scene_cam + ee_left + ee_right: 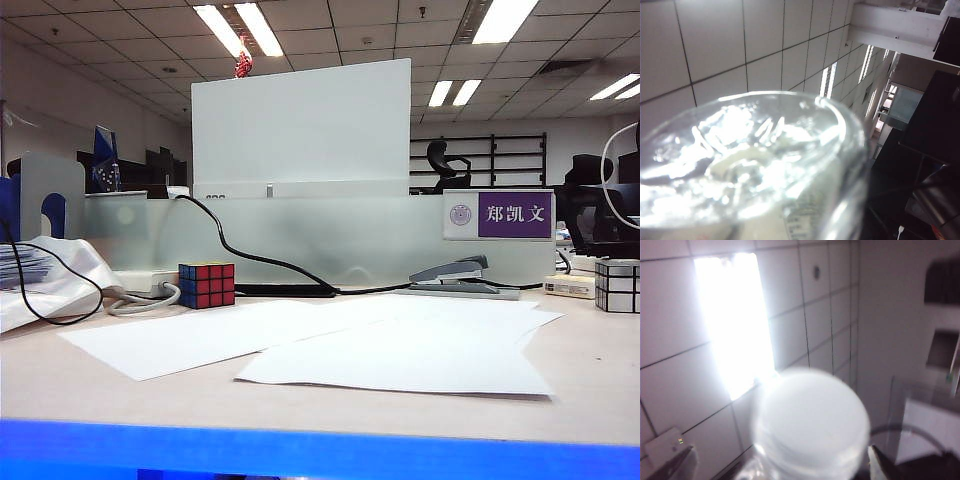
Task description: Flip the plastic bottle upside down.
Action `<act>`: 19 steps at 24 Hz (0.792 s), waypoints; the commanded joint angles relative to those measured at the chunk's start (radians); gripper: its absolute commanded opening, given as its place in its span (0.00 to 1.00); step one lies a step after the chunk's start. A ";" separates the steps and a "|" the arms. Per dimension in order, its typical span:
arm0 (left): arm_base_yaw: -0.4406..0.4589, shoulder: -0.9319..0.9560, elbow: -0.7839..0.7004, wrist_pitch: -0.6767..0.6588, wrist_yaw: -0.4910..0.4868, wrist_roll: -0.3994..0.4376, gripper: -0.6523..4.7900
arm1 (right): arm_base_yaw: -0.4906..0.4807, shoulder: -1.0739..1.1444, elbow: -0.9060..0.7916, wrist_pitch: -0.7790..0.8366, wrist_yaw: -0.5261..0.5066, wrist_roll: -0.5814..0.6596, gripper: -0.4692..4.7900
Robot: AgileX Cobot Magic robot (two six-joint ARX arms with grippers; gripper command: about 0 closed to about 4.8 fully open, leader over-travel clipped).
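Observation:
The plastic bottle (755, 165) fills the left wrist view from very close. Its clear ribbed base faces the camera, a strip of pale printed label shows at its side, and ceiling tiles lie behind it. My left gripper's fingers are hidden behind the bottle, which sits where the jaws are, so it is shut on the bottle. In the right wrist view the whitish cap (812, 425) points at the camera. My right gripper (775, 467) is open around the cap, with one fingertip (879, 466) just beside it and the other well clear. In the exterior view, neither the arms nor the bottle show.
On the table are a Rubik's cube (207, 284), overlapping white paper sheets (400, 350), a grey stapler (450, 272), a mirror cube (617, 285) and a black cable (250, 255). A frosted partition (300, 235) runs along the back.

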 commanded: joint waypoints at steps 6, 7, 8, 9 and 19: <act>0.001 0.000 0.005 -0.051 -0.018 -0.002 0.11 | -0.154 -0.004 0.004 0.117 -0.019 -0.238 1.00; 0.001 0.000 0.005 -0.066 -0.018 0.001 0.11 | -0.180 -0.004 0.004 0.142 -0.023 -0.276 1.00; 0.001 0.000 0.005 -0.078 -0.019 0.001 0.11 | -0.215 -0.004 0.004 0.169 -0.026 -0.327 1.00; 0.001 0.000 0.005 -0.100 -0.024 0.001 0.11 | -0.241 -0.004 0.004 0.183 -0.027 -0.353 1.00; 0.000 0.149 0.005 -0.590 -0.174 0.013 0.11 | -0.560 -0.023 0.003 0.378 -0.359 -0.529 0.08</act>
